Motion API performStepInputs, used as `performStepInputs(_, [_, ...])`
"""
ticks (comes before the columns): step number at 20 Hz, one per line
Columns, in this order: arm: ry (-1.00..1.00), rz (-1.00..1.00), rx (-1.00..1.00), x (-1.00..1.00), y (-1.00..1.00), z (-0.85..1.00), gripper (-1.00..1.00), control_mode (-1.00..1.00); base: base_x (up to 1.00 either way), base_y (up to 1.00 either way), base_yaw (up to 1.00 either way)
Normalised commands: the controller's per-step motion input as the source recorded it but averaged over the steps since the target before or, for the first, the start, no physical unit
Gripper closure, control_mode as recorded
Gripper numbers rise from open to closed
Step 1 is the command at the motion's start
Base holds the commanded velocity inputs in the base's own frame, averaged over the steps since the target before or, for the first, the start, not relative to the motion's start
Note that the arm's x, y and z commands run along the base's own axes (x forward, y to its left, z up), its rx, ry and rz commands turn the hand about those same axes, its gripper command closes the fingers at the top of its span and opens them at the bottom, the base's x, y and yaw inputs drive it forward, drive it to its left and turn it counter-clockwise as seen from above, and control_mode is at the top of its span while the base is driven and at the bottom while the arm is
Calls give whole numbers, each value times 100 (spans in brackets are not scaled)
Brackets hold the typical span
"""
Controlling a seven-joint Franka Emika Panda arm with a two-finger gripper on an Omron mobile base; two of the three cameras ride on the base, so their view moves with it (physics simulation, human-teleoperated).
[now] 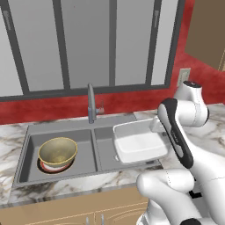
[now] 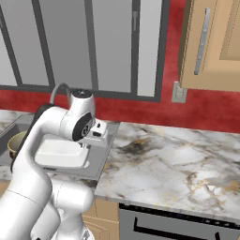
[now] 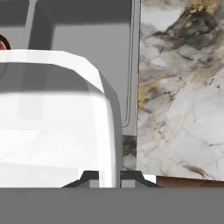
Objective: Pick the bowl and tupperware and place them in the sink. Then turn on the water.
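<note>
The hand [image 3: 109, 177] pinches the tupperware [image 1: 139, 143] wall at its 3 o'clock side over the sink [image 1: 61, 127]; the bowl [image 1: 57, 152] sits at 9 o'clock.

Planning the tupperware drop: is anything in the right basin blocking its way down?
Nothing visible. The tupperware, gripped by the claw at its wall, sits over the right basin of the sink; the bowl lies in the left basin.
</note>
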Motion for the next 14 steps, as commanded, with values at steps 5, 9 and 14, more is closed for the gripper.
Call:
performStepInputs(5, [17,-5,0,28,-3,-2,100,-100,0,0,0])
performStepInputs(9, [23,-11,0,51,-1,0,100,-100,0,0,0])
performStepInputs(14, [11,-10,0,47,0,-6,100,-100,0,0,0])
